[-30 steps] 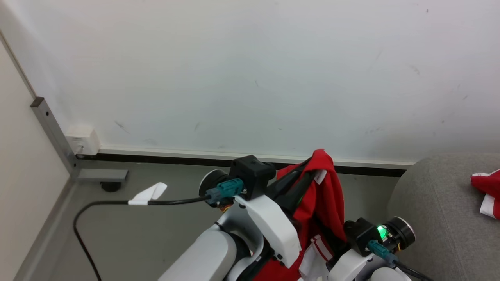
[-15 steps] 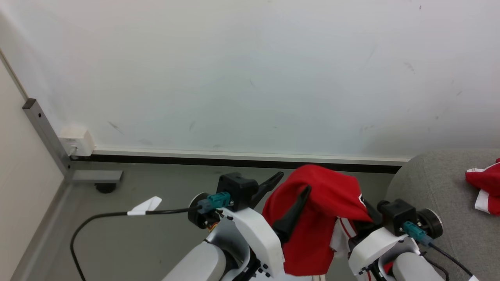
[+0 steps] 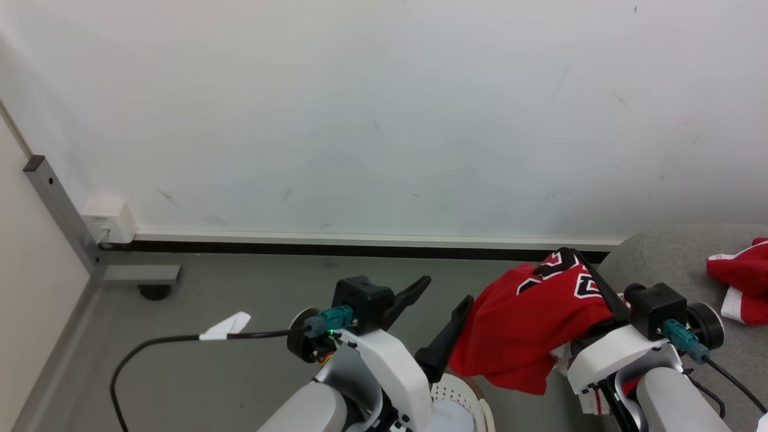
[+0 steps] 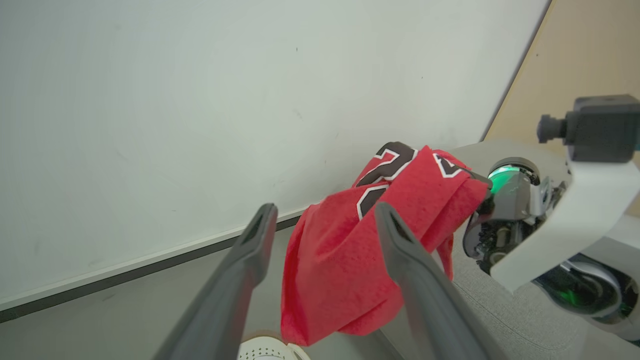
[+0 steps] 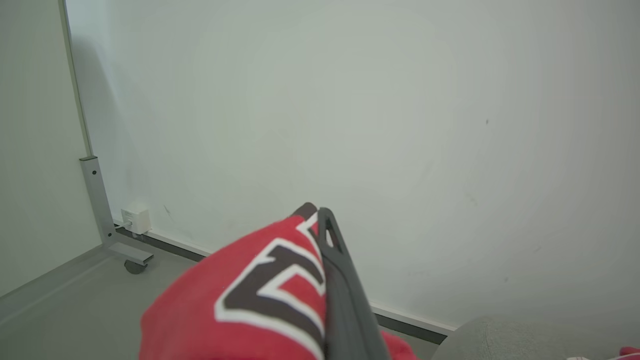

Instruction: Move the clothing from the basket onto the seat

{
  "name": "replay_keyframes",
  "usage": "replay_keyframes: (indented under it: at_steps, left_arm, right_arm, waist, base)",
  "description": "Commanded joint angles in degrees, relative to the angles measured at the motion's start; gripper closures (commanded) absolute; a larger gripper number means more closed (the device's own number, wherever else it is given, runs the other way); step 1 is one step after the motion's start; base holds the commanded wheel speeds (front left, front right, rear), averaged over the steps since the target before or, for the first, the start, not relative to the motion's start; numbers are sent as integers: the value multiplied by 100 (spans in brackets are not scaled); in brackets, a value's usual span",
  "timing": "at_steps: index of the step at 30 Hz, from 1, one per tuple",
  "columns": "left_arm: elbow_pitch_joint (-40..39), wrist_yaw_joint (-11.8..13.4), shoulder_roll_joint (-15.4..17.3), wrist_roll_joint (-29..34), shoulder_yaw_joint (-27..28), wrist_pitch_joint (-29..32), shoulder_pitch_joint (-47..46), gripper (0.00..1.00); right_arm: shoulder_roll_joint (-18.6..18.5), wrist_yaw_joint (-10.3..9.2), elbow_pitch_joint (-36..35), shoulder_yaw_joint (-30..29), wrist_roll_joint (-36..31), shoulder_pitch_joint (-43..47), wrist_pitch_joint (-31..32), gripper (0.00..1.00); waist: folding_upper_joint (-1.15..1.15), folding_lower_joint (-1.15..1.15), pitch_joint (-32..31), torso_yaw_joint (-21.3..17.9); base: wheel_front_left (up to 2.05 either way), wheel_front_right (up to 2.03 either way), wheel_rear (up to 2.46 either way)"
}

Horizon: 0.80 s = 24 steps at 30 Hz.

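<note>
The red jersey (image 3: 525, 327) with black white-edged numerals hangs in the air from my right gripper (image 3: 591, 273), which is shut on it just left of the seat (image 3: 660, 264). The cloth (image 5: 250, 300) covers one finger beside the dark right gripper (image 5: 316, 216). My left gripper (image 3: 441, 294) stands open, apart from the jersey (image 4: 345, 270), with nothing between its fingers (image 4: 257, 235). The cream basket (image 3: 465, 396) peeks out below it. A second red garment with white trim (image 3: 735, 279) lies on the grey seat.
A white wall with a dark baseboard (image 3: 360, 247) stands close ahead. A grey metal post (image 3: 57, 207) with a castor (image 3: 155, 292) and a wall socket (image 3: 108, 219) are at the left. A black cable (image 3: 168, 342) with a white tag trails over the grey floor.
My left gripper has opened and let go of the jersey. The right arm has carried the jersey to the right, up to the seat's edge. The camera has turned slightly.
</note>
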Motion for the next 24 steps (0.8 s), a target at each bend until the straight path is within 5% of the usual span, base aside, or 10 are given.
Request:
replay_keyframes:
  at_steps: [1, 13, 24]
  left_arm:
    - [29, 12, 6, -84, -14, -39, 83, 0]
    - [53, 28, 29, -92, -39, -92, 36, 0]
    - [49, 29, -5, -136, -114, -177, 79, 0]
  right_arm:
    - [-35, -15, -56, -19, -59, -103, 2, 100]
    - [-85, -15, -175, -20, -49, -105, 2, 100]
    - [-180, -15, -418, -12, -38, -161, 1, 100]
  waist:
    - [0, 0, 1, -30]
    - [0, 0, 57, -241]
    - [0, 0, 188, -940]
  base:
    - [0, 0, 0]
    - [0, 0, 0]
    - [0, 0, 0]
